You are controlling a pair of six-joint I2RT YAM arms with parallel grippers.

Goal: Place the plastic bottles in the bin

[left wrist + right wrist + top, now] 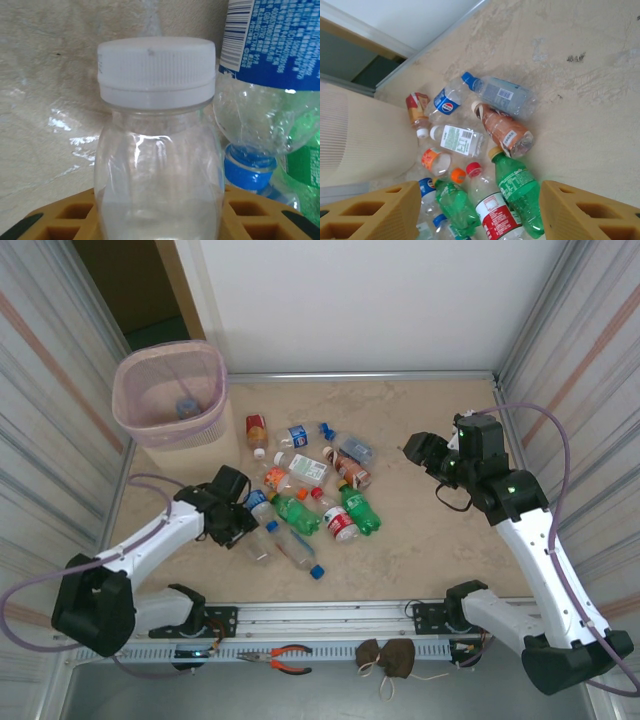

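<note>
Several plastic bottles (312, 495) lie in a pile mid-table. My left gripper (235, 522) is at the pile's left edge, shut on a clear bottle (157, 165) with a white cap (156, 70); its yellow pads (65, 215) press both sides. My left gripper (159, 222) has a blue-labelled bottle (270, 45) just to its right. The pale-pink bin (185, 430) stands at the far left with one bottle (187, 406) inside. My right gripper (418, 450) hovers open to the right of the pile. In its wrist view the right gripper (480, 210) looks down on a green bottle (517, 192) and a red-labelled one (495, 215).
A blue-capped bottle lies near the front of the pile. Pliers (283, 658) and a brown pouch (388, 658) rest on the front rail. Ribbed walls close in both sides. The bin's wall (360, 135) shows left of the pile.
</note>
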